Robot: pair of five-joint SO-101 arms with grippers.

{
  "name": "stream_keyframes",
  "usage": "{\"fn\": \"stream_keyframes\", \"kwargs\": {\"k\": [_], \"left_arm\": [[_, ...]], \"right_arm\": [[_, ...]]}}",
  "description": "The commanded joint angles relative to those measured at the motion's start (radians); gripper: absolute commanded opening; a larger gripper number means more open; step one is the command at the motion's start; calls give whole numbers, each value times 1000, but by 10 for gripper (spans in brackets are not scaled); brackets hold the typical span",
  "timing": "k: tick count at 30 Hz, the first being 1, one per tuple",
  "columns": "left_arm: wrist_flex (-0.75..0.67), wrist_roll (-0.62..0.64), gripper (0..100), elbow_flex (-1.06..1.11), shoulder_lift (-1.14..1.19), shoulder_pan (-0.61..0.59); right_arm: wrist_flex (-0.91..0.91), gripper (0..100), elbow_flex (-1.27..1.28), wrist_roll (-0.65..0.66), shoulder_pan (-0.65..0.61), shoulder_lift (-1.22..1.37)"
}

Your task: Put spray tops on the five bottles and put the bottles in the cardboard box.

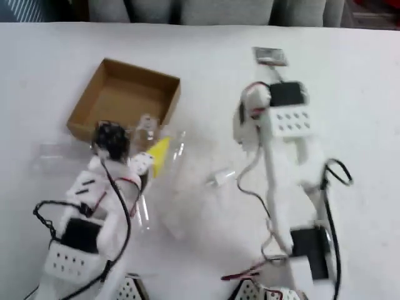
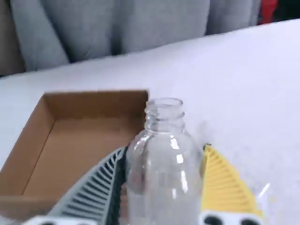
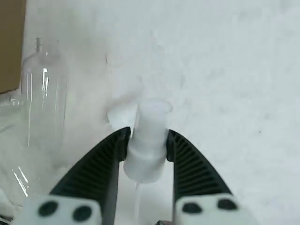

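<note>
White desk [image 1: 350, 81]: our left pincer [image 2: 163, 157] clamps the open bottle [image 2: 164, 115] upright, and our right pincer [image 3: 146, 138] grips a spray top [image 3: 151, 117]. We should centre it over the neck, then twist.

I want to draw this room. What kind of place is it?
Probably a robot workshop or lab, not a kitchen. Two wired robot arms sit at a white table, the left pincer holds a clear bottle, and a cardboard box waits nearby.

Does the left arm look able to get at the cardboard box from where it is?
Likely yes: the left gripper, shut on a bottle, sits right beside the open cardboard box, with nothing between them.
</note>
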Motion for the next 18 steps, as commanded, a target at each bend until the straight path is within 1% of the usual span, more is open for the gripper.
{"fn": "stream_keyframes", "kwargs": {"k": [1,2,4,8,11,13,15,18], "left_arm": [[-37,3,24,-61,-143,203],[-40,5,24,-64,-162,243],[-98,5,24,-55,-185,306],[-325,3,24,23,-189,378],[-489,3,23,104,-189,400],[-525,3,23,164,-189,423],[-531,3,23,218,-189,446],[-528,3,23,269,-193,453]], "right_arm": [[-56,15,31,12,71,-206],[-70,15,35,12,87,-251],[-97,15,35,12,110,-332],[-222,15,34,12,128,-472],[-346,15,35,12,120,-556],[-478,15,38,12,108,-599],[-610,19,41,12,81,-625],[-759,18,41,12,19,-639]]}}
